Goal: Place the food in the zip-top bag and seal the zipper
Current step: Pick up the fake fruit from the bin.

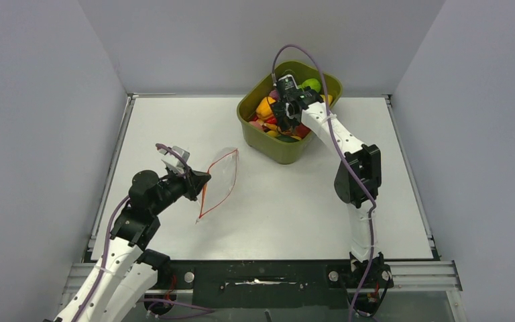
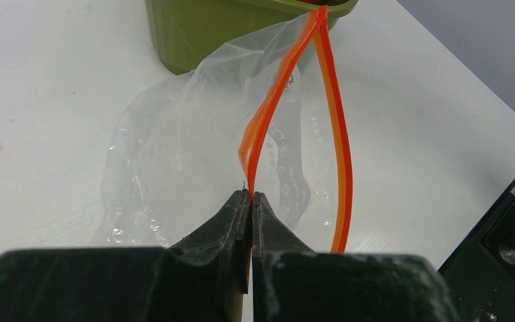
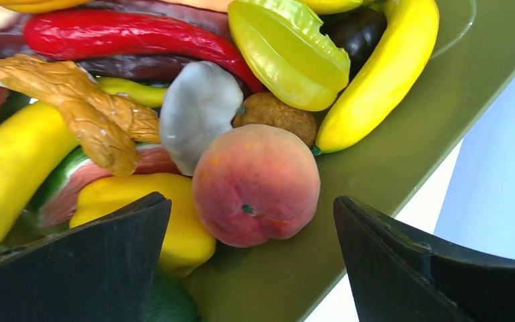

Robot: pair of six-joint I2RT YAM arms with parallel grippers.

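**Q:** What is shown from overhead?

**A:** A clear zip-top bag is seen held above the white table, left of centre. It is close to an olive-green tub at the far side. One edge of its mouth is pinched by the left hand, apparently so that the opening is lifted and turned toward the tub. The right hand is lowered into the tub, over the heaped food.

**Q:** And from the left wrist?

**A:** The two fingers are pressed together on one lip of the orange-red zipper. The other lip is bowed away, so the mouth gapes in a leaf shape. The film is crinkled and see-through, and nothing is seen inside it.

**Q:** And from the right wrist?

**A:** The fingers are spread wide, with nothing gripped. A peach is framed in the gap and is judged the likely pick. A yellow banana and a pale green star fruit are crowded beside it. All the visible food is in the tub; none is bagged.
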